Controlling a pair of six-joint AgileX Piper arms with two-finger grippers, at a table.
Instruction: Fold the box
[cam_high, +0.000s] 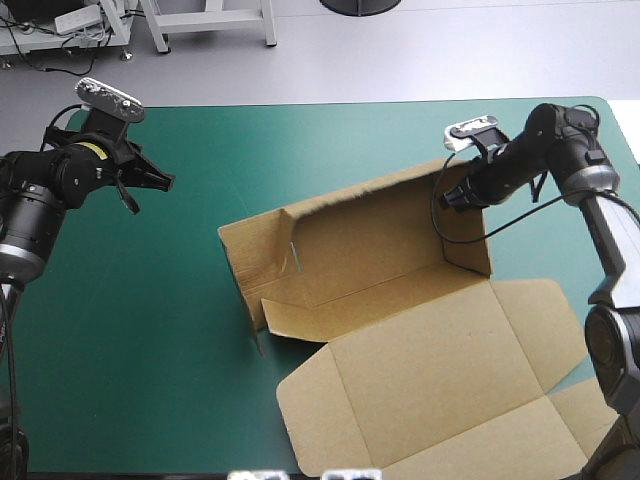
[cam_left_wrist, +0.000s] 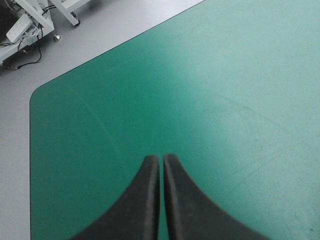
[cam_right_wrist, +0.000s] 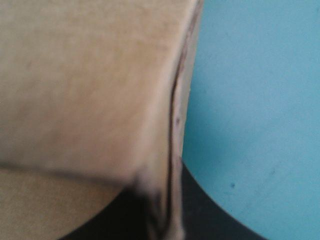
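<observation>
Largest in the high view is the table (cam_high: 150, 330) under its teal-green cover, and on its right half we see the box (cam_high: 380, 225), a brown sheet partly raised into an open tray. Its long axis runs roughly along the table's far edge, slanting from the nearer left end to the farther right end. The far long wall and both end walls stand upright, and the open side faces up. The lid (cam_high: 430, 370) lies flat, pointing towards the table's near right corner. The right gripper (cam_high: 452, 197) sits at the top of the right end wall. In its wrist view we see its black fingers (cam_right_wrist: 210, 210) pinching that wall's edge between them. The left gripper (cam_high: 168, 182) hangs over bare cover near the far left corner, well apart from the box. Its fingers (cam_left_wrist: 145, 200) are pressed together, holding nothing.
</observation>
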